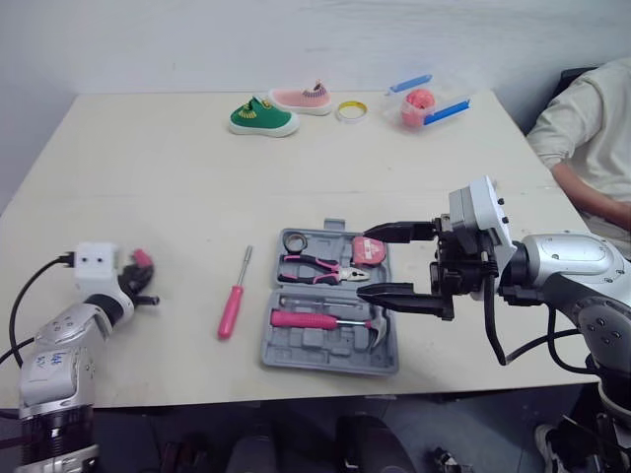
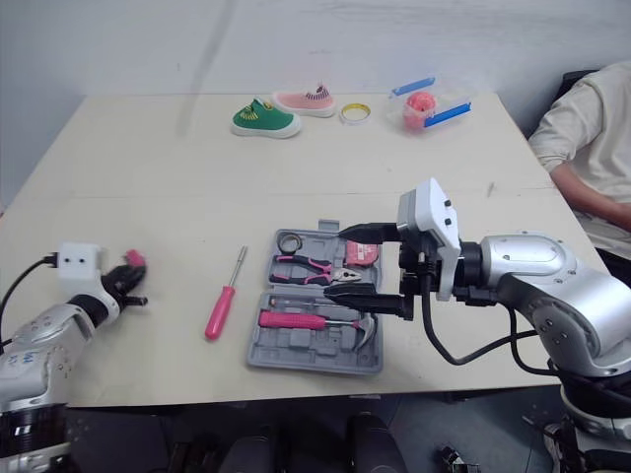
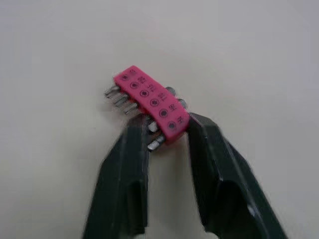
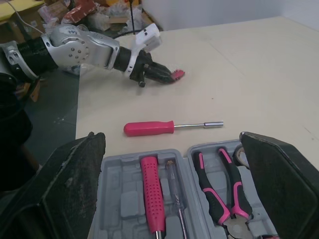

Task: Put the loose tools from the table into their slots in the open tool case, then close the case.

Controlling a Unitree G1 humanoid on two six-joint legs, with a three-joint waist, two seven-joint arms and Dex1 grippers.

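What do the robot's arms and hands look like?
The left arm and right arm have smooth, rounded silver-grey shells. The left hand and right hand each have two long black fingers. A white camera box sits on each wrist, and a black cable loops beside each arm. The left arm carries small blue marks, too small to read.

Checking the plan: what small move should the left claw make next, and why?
Probably open and let go of the bit holder: the left claw pinches its end, well left of the case, where the right claw hangs open.
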